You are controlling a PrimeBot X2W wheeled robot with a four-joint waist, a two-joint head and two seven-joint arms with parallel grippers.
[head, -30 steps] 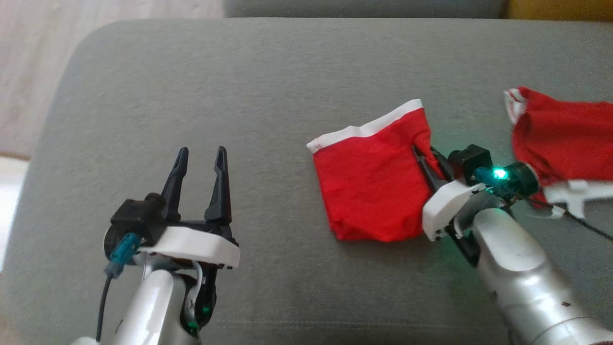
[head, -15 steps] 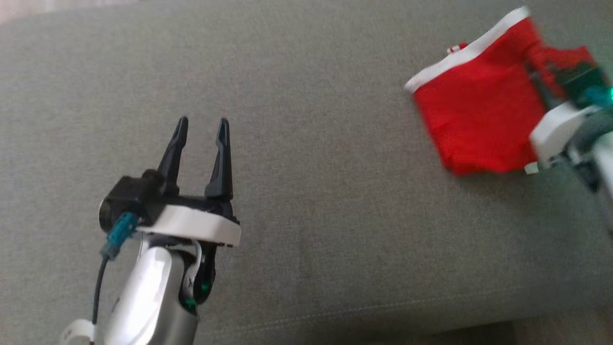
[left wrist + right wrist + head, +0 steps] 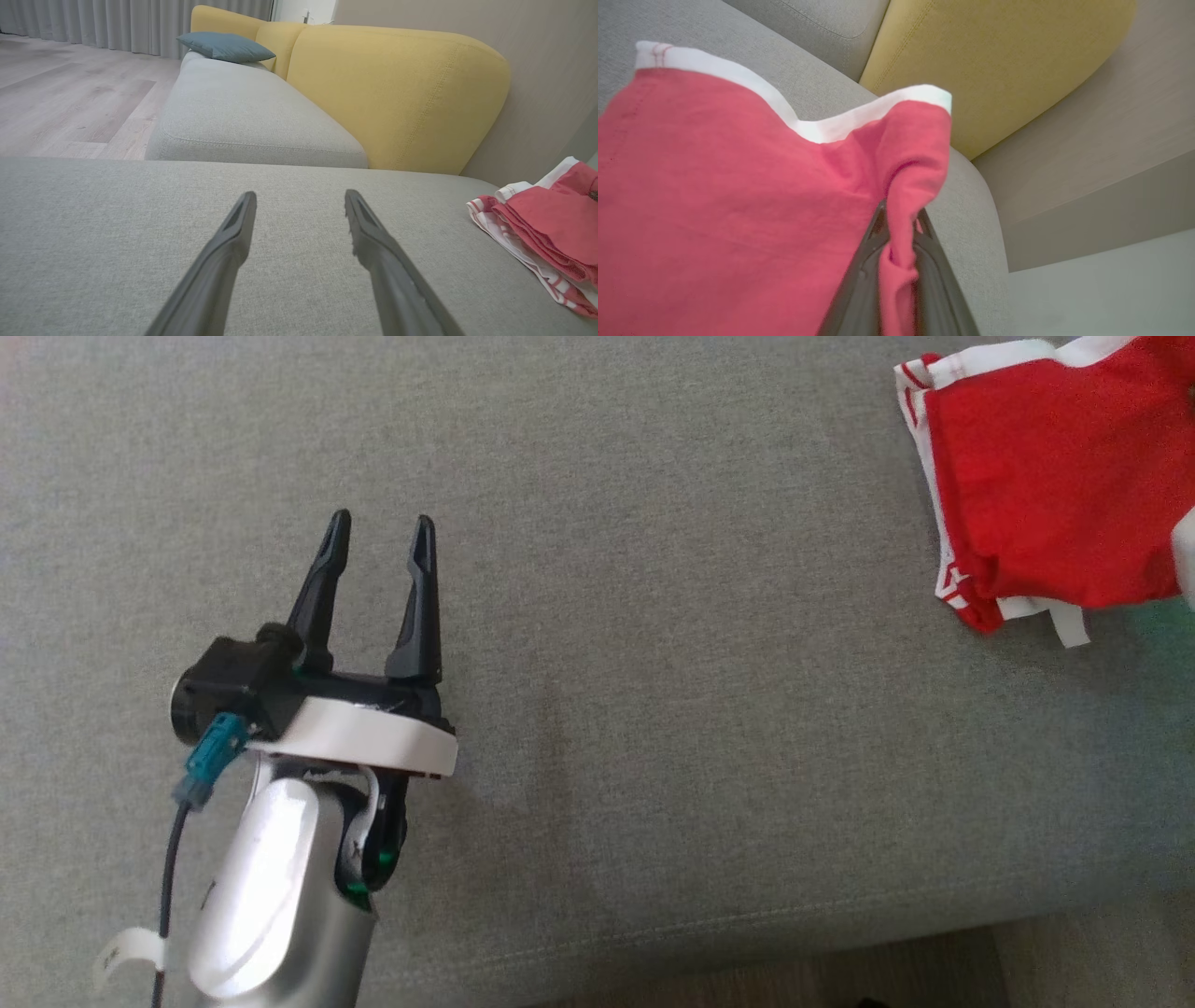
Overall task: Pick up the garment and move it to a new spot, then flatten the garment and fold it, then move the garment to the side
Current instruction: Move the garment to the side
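The red garment (image 3: 738, 196) with a white band along its edge hangs from my right gripper (image 3: 899, 214), which is shut on a bunched fold of it above the grey sofa seat. In the head view the red garment (image 3: 1055, 495) is at the upper right, cut by the frame edge. The left wrist view has the red garment (image 3: 556, 219) at its right edge. My left gripper (image 3: 378, 527) stands open and holds nothing, hovering over bare seat far to the left of the cloth. Its two fingers (image 3: 233, 233) are spread apart.
A second red piece with white stripes (image 3: 952, 588) lies under or beside the held cloth, also striped (image 3: 514, 242) in the left wrist view. Yellow backrest (image 3: 397, 93), blue cushion (image 3: 224, 46) and wooden floor (image 3: 56, 93) lie beyond. The seat's front edge (image 3: 653, 933) runs below.
The head view has swung down. My right gripper carried the red garment rightward onto the striped red piece. The left gripper stayed open over the seat.
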